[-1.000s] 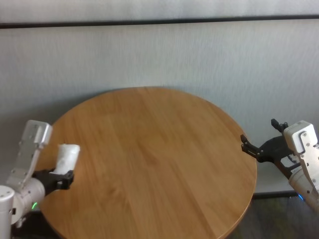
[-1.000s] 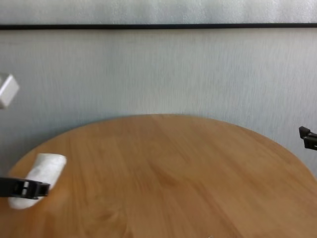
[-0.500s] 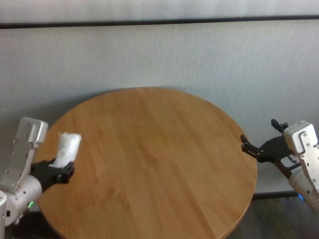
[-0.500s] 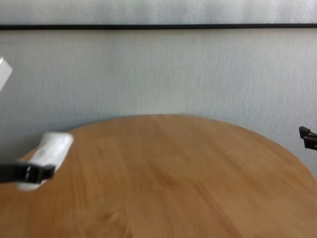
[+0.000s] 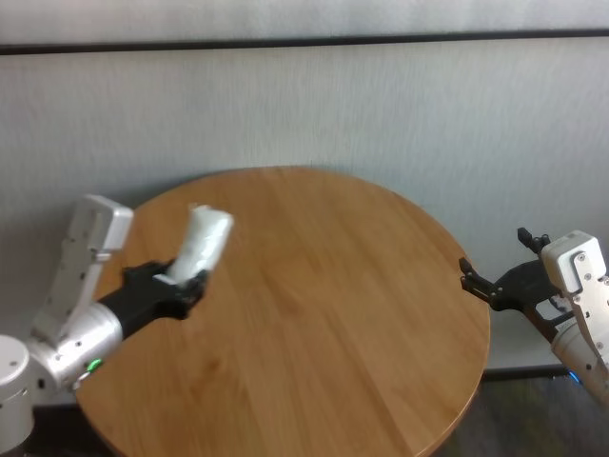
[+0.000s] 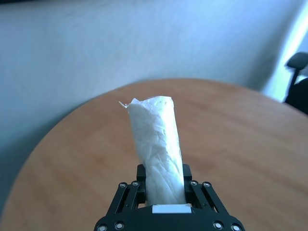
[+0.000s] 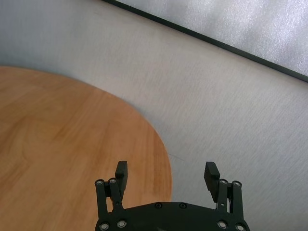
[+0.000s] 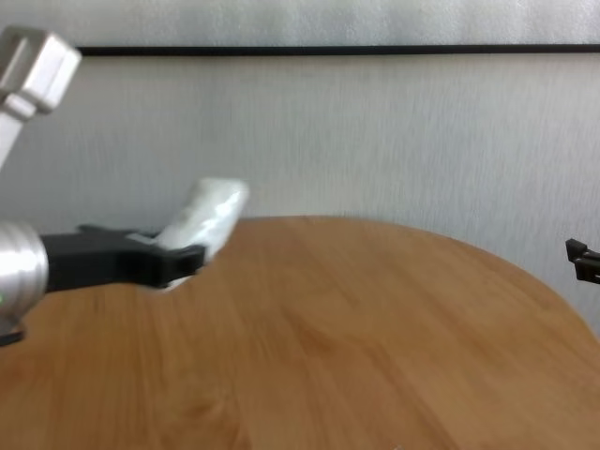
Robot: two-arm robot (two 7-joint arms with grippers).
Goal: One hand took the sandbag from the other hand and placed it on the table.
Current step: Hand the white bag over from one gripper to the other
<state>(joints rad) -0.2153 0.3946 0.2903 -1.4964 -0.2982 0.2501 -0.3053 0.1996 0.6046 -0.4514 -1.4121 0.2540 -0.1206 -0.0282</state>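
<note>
Since earlier frame: sandbag (image 5: 201, 244) carried inward and higher, now above tabletop (image 5: 314, 314), left side. You've got left gripper (image 5: 181, 286) clamped on its lower end, free end up, prob. so right can take it. Right gripper (image 5: 487, 286) open, parked off right edge. Count: 1 sandbag, 2 grippers.

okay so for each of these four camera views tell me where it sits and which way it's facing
Head: high, looking down on the table; both arms show.
Chest: lower, looking across the tabletop; left pincer holds the sandbag.
Left wrist: behind the left pincer, looking along the sandbag.
Right wrist: behind the open right pincer at the table's edge.
Shared: head and chest both show the sandbag.
</note>
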